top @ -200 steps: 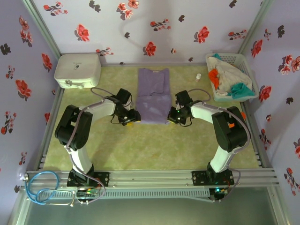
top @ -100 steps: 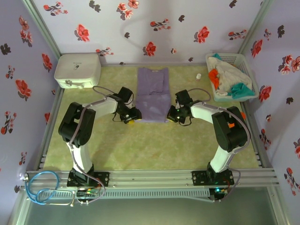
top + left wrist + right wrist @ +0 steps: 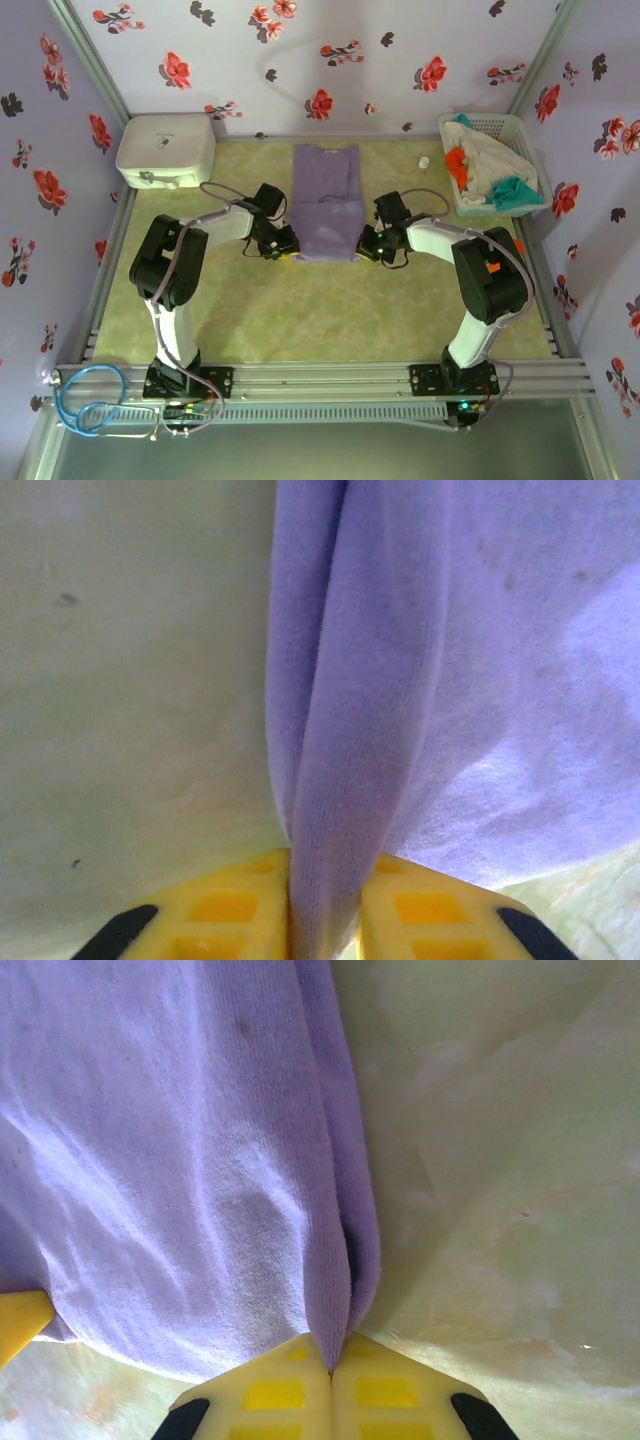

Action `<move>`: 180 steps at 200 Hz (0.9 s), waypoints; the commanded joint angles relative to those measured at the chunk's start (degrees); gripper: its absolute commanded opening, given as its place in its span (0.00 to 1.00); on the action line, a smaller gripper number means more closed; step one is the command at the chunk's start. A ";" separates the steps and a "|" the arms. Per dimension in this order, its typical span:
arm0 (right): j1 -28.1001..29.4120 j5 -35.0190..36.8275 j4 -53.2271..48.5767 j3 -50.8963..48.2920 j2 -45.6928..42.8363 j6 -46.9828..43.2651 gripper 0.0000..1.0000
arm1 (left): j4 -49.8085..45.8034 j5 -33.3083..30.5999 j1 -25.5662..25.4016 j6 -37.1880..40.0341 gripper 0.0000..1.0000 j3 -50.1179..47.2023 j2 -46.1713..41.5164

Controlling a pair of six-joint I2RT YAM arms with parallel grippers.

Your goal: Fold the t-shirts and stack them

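A lavender-purple t-shirt [image 3: 327, 200] lies flat in the middle of the green table, folded lengthwise into a narrow strip. My left gripper [image 3: 286, 243] is at its near left corner, and in the left wrist view its yellow fingers [image 3: 225, 915] pinch a thick fold of the lavender cloth [image 3: 400, 700]. My right gripper [image 3: 366, 245] is at the near right corner, its yellow fingers [image 3: 385, 1390] pressed together on the shirt's folded edge [image 3: 340, 1260]. Orange, teal and off-white t-shirts [image 3: 487, 172] lie heaped in the basket at the back right.
A white lattice basket [image 3: 521, 147] stands at the back right. At the back left sits a white rounded box [image 3: 165, 148]. A small white object [image 3: 424, 163] lies on the table [image 3: 320, 310] beside the basket. Flowered walls close in the table on three sides.
My left gripper has slid right to the shirt's near left corner and closed on the cloth. The right gripper has held its grip and barely moved.
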 commanded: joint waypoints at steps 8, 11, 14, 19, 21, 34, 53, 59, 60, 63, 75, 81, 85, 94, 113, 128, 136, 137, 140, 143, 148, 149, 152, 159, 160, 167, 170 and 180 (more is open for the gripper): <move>0.27 -0.45 1.11 -0.85 -0.58 1.50 0.00 | -0.18 0.14 -0.05 0.06 0.11 -0.17 -0.18; 0.28 -0.47 1.10 -0.90 -0.71 1.52 0.00 | -0.23 0.14 -0.01 0.15 0.10 -0.17 -0.28; 0.25 -0.45 1.15 -0.89 -0.85 1.51 0.00 | -0.36 0.15 -0.01 0.30 0.07 -0.10 -0.31; 0.27 -0.43 1.01 -1.04 -1.04 1.51 0.00 | -0.60 0.14 -0.01 0.47 0.04 0.00 -0.52; 0.27 -0.42 1.05 -1.05 -1.12 1.51 0.00 | -0.66 0.14 -0.01 0.54 0.03 0.04 -0.56; 0.29 -0.35 0.76 -1.50 -1.92 1.34 0.00 | -1.37 0.10 -0.01 0.96 0.00 0.18 -0.96; 0.44 0.12 0.47 -2.10 -3.39 -0.18 0.00 | -1.60 0.31 -0.24 1.35 0.00 -0.71 -2.18; 0.53 0.30 0.17 -2.37 -3.80 -0.73 0.00 | -1.48 0.46 -0.33 1.61 0.00 -1.14 -2.62; 0.53 0.31 0.06 -2.42 -3.93 -0.84 0.00 | -1.47 0.48 -0.34 1.64 0.00 -1.23 -2.70; 0.53 0.44 -0.13 -2.53 -4.16 -1.05 0.00 | -1.40 0.56 -0.42 1.71 0.00 -1.55 -2.95; 0.53 0.49 -0.69 -3.09 -5.19 -1.60 0.00 | -1.16 0.57 -0.54 1.84 0.00 -2.85 -4.13; 0.60 0.48 -0.87 -3.57 -5.79 -1.72 0.00 | -1.12 0.58 -0.58 1.65 0.00 -3.38 -4.70; 0.62 0.49 -0.92 -3.81 -6.04 -1.76 0.00 | -1.05 0.58 -0.62 1.52 0.00 -3.84 -5.21; 0.71 0.57 -1.08 -4.51 -7.10 -1.90 0.00 | -0.71 0.71 -0.67 1.33 0.00 -4.89 -6.18; 0.97 0.62 -1.25 -6.19 -9.16 -1.83 0.00 | 0.01 0.97 -0.98 0.29 0.00 -7.27 -8.39; 1.21 0.63 -1.20 -7.82 -10.86 -1.49 0.00 | 0.61 1.20 -1.61 -0.87 0.00 -8.94 -10.18; 1.54 0.62 -1.14 -8.69 -11.71 -1.30 0.00 | 1.18 1.19 -2.04 -1.71 0.00 -9.85 -11.09; 1.56 0.56 -1.08 -8.83 -11.75 -1.30 0.00 | 1.26 1.19 -2.08 -1.82 0.00 -10.02 -11.19; 1.73 0.38 -0.90 -9.13 -12.08 -1.30 0.00 | 1.64 1.20 -2.23 -2.14 0.00 -10.38 -11.51; 1.90 0.26 -0.70 -9.46 -12.29 -1.28 0.00 | 1.95 1.20 -2.42 -2.47 0.00 -10.73 -11.82; 2.24 0.23 -0.58 -9.99 -12.64 -1.28 0.00 | 2.39 1.34 -2.76 -2.93 0.00 -11.31 -12.15; 2.31 0.23 -0.57 -10.09 -12.74 -1.29 0.00 | 2.48 1.36 -2.79 -2.96 0.00 -11.37 -12.21; 2.51 0.32 -0.65 -10.37 -12.91 -1.30 0.00 | 2.63 1.45 -3.00 -3.10 0.00 -11.56 -12.31; 3.02 0.47 -0.65 -10.97 -13.40 -1.15 0.00 | 2.58 1.45 -3.46 -3.49 0.00 -11.96 -12.62; 3.10 0.48 -0.65 -11.07 -13.51 -1.14 0.00 | 2.58 1.46 -3.49 -3.55 0.00 -11.96 -12.71; 3.56 0.58 -0.59 -11.68 -14.19 -0.76 0.00 | 2.50 1.46 -3.99 -4.03 0.00 -12.44 -13.24; 3.72 0.65 -0.68 -11.90 -14.50 -0.57 0.00 | 2.49 1.46 -4.23 -4.28 0.00 -12.74 -13.50; 4.25 0.88 -0.88 -12.79 -15.84 0.19 0.00 | 2.65 1.38 -4.95 -5.31 0.00 -13.84 -14.64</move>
